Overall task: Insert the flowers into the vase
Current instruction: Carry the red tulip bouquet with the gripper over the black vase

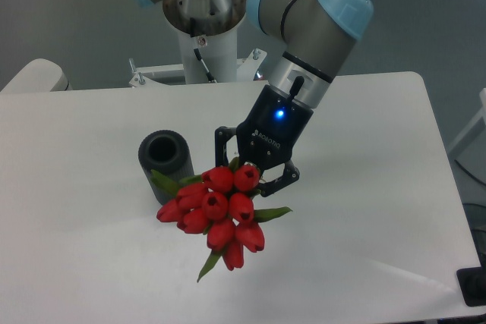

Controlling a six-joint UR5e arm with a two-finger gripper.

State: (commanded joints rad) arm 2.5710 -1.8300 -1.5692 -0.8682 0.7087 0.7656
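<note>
The gripper (250,174) is clamped on the flowers (219,214), which hang just right of the vase (165,155) on the tabletop (364,210). Carrying step; next, the stems must line up over the hole.

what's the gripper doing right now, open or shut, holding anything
Gripper: closed on the bunch of red tulip buds with green leaves, beside the dark grey ribbed cylinder vase, not yet in it.
</note>
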